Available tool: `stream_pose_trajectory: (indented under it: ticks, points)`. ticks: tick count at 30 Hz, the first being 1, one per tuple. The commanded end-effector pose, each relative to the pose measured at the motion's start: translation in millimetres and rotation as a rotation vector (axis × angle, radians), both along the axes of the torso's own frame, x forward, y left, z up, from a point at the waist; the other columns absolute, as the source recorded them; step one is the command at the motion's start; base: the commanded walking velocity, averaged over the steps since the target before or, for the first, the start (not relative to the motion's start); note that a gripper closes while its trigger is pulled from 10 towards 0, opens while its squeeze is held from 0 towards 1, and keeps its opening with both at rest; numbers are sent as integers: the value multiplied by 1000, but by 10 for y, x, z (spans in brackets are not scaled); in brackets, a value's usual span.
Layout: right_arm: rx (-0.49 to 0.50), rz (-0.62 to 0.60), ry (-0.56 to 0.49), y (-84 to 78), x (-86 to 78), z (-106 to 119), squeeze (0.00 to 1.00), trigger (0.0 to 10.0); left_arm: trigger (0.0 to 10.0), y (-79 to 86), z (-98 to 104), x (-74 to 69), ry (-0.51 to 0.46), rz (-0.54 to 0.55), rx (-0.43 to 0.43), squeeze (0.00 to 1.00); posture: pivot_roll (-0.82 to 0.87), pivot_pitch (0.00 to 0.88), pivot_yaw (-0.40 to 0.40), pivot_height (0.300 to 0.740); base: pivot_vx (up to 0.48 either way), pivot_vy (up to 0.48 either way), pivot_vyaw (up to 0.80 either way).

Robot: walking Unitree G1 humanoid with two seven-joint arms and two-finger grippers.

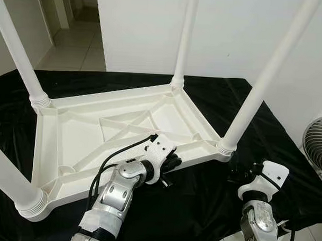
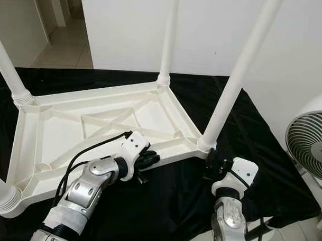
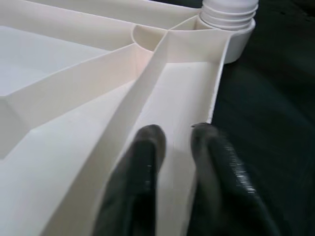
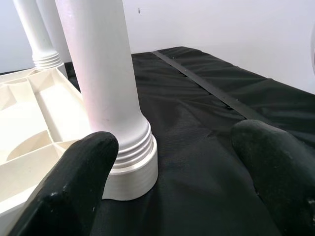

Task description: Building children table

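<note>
A white plastic children's table (image 1: 98, 100) lies upside down on a black cloth (image 1: 200, 206), with its legs pointing up. My left gripper (image 1: 171, 164) rests at the table's front rim, right of the middle. In the left wrist view its fingers (image 3: 142, 162) stand a little apart over the channel between a rib and the outer wall (image 3: 216, 73). My right gripper (image 2: 216, 166) hovers low over the cloth beside the base of the front right leg (image 1: 257, 87). It is wide open, and the leg's ribbed collar (image 4: 133, 147) lies just ahead of its fingers (image 4: 74, 182).
A white fan (image 2: 308, 141) stands on the floor at the right, close to the cloth's edge. A white wall (image 1: 233, 28) runs behind the table. A tiled hallway (image 1: 74, 43) opens at the back left.
</note>
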State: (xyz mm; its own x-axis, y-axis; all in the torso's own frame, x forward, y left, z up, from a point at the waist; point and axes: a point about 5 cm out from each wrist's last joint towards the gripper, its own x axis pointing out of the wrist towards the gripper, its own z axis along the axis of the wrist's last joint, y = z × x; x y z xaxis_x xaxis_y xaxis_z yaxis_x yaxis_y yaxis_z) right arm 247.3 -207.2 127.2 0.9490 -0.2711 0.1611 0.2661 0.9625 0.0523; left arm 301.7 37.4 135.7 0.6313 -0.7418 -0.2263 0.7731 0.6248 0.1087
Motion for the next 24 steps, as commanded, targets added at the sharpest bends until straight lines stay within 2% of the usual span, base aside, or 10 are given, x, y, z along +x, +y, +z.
stream_pose_trajectory:
  ticks: [1, 4, 5, 7, 8, 9, 11, 12, 18, 24]
  points:
    - [2, -7, 19, -18, 6, -27, 0, 10000, 10000, 87, 12, 82, -53, 245, 36, 1000, -23, 50, -4, 740, 0, 0, 0]
    - [4, -11, 21, -14, -3, -36, 0, 10000, 10000, 77, 3, 56, -18, 210, 42, 1000, -25, 51, 3, 740, 0, 0, 0]
    - [5, -12, 21, -12, -8, -39, 0, 10000, 10000, 72, -3, 47, -5, 197, 45, 914, -25, 51, 3, 740, 0, 0, 0]
    - [5, -13, 21, -10, -14, -41, 0, 10000, 10000, 69, -5, 41, 1, 190, 49, 914, -25, 51, 3, 740, 0, 0, 0]
    - [6, -15, 21, -10, -15, -42, 0, 10000, 10000, 65, -13, 36, 17, 181, 55, 816, -25, 51, 7, 740, 0, 0, 0]
    - [6, -17, 22, -11, -13, -42, 0, 10000, 10000, 62, -18, 35, 28, 177, 58, 122, -25, 51, 7, 740, 0, 0, 0]
    - [6, -17, 22, -11, -13, -42, 0, 10000, 10000, 62, -18, 35, 28, 177, 58, 122, -25, 51, 7, 740, 0, 0, 0]
    - [7, -19, 22, -11, -11, -43, 0, 10000, 10000, 52, -13, 33, 40, 168, 50, 0, -26, 50, 13, 740, 0, 0, 0]
    - [11, -24, 20, -1, -10, -45, 0, 10000, 10000, 25, 50, 30, 58, 149, 26, 0, -25, 49, 18, 740, 0, 0, 0]
    - [17, -27, 17, 13, -3, -45, 0, 10000, 10000, 68, -89, 48, 104, 200, 148, 0, -26, 44, 21, 740, 0, 0, 0]
